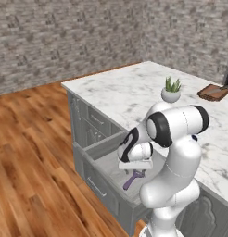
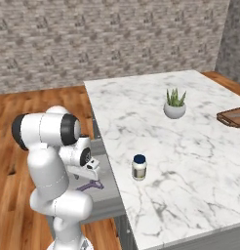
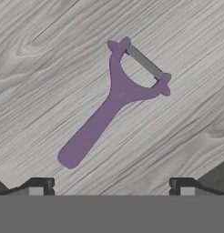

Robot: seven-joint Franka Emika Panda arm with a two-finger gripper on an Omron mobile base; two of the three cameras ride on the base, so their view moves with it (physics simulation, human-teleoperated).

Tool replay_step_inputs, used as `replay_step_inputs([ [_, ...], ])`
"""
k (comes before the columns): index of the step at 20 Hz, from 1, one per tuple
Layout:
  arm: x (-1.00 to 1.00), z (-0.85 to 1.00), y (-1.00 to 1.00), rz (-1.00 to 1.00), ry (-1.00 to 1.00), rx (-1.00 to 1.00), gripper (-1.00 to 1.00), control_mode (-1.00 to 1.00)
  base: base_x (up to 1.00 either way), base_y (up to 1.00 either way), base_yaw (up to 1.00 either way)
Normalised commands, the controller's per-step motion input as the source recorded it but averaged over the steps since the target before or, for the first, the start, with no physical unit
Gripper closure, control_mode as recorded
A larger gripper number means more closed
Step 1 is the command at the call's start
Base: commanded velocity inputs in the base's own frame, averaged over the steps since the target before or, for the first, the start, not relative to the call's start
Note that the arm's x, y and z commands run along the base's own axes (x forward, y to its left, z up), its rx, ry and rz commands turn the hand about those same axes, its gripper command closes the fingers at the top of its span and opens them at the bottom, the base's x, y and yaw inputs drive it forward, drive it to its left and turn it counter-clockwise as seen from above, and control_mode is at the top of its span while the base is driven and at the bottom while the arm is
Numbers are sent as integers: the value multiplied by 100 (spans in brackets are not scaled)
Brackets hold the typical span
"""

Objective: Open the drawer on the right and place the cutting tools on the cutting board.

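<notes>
The drawer [image 1: 103, 159] [image 2: 106, 181] in the grey island stands pulled out, its pale grey floor showing. A purple peeler [image 3: 109, 107] [image 1: 133, 178] [image 2: 90, 186] with a Y-shaped head lies flat on that floor. My gripper [image 3: 111, 187] [image 1: 134, 167] [image 2: 90, 176] hangs open just above it, pointing down into the drawer, with nothing between the fingertips [image 3: 41, 185]. Far off on the counter rests the reddish-brown cutting board [image 1: 214, 92] [image 2: 234, 117], and a slim grey item, probably the knife, lies on it.
A small potted plant [image 1: 171, 90] [image 2: 174, 105] stands mid-counter on the white marble top [image 1: 129, 90]. A little jar with a dark lid [image 2: 139, 167] sits near the counter edge beside the drawer. Wooden floor [image 1: 32, 152] spreads to the left.
</notes>
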Motion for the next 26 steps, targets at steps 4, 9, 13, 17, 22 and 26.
replay_step_inputs([
  [4, 2, -16, 0, 0, 0, 0, -100, -100, 0, 0, 0],
  [9, 12, -18, 0, -2, 0, 0, -100, -100, 0, 0, 0],
  [13, 3, -11, 0, -2, 0, 0, -100, -100, 0, 0, 0],
  [17, 0, -4, 0, 0, 0, 0, -100, -100, 0, 0, 0],
  [22, -6, 0, 0, 0, -4, 0, -100, -100, 0, 0, 0],
  [26, 0, -4, 0, -2, -5, 0, -100, -100, 0, 0, 0],
])
